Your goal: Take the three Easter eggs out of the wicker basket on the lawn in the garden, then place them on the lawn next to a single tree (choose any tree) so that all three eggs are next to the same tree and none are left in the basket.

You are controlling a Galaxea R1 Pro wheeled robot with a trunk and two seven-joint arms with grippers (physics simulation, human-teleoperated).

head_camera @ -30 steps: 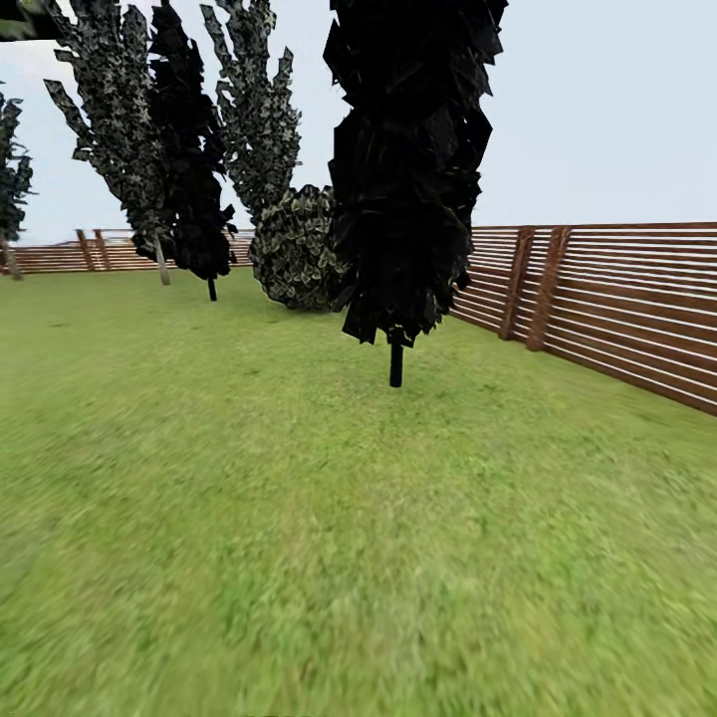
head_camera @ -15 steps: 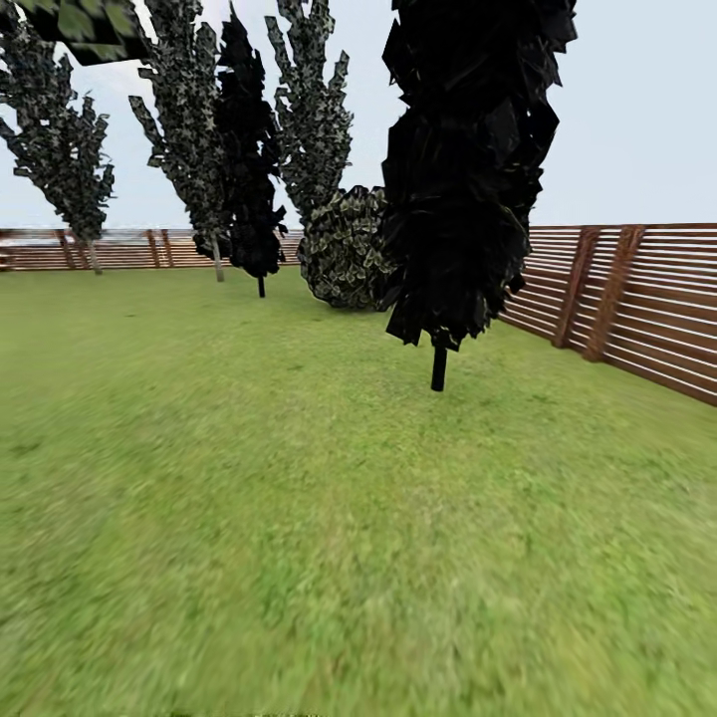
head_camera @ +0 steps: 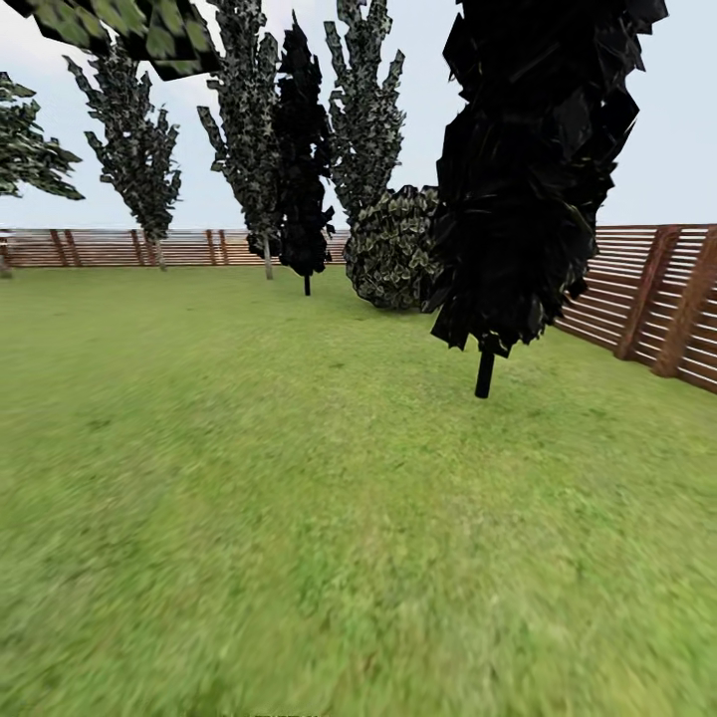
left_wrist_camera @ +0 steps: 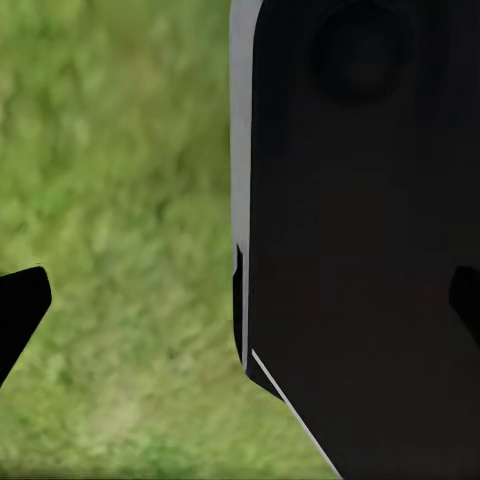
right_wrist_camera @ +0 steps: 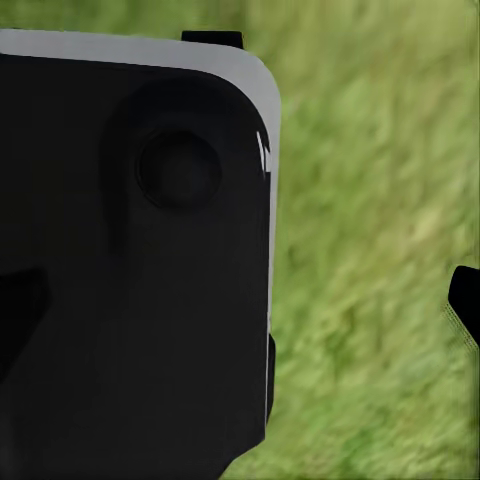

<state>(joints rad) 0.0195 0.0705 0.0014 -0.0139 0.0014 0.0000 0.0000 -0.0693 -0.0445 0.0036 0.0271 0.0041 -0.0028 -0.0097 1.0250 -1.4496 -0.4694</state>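
Lawn: the lawn (head_camera: 299, 518) spreads from the robot's feet out to the fence; the near part is smeared and blurred, so no detail can be read in it.
Garden edge: a brown slat fence (head_camera: 657, 309) runs along the far side and down the robot's right, cut off by the picture's edge.
Black tree: an all-black tree (head_camera: 533, 169) on a thin dark stem stands ahead and to the right, its top cut off.
Bush: a rounded leafy bush (head_camera: 393, 249) sits behind it, partly hidden by the black crown.
Far trees: narrow dark trees (head_camera: 289, 149) stand in a row before the far fence; their thin trunks run down to the grass.
Overhang: a patch of blocky green leaves (head_camera: 129, 30) hangs in at the upper left corner, its trunk out of frame.
Left gripper: the left gripper (left_wrist_camera: 240, 300) points down at grass; the fingertips (left_wrist_camera: 22, 300) sit at opposite edges, spread wide with nothing between them but a large black body (left_wrist_camera: 360, 250) of the robot.
Right gripper: the right gripper (right_wrist_camera: 240, 300) also faces blurred grass, fingertips (right_wrist_camera: 465, 300) likewise wide apart, one dark against a black panel (right_wrist_camera: 130, 260).
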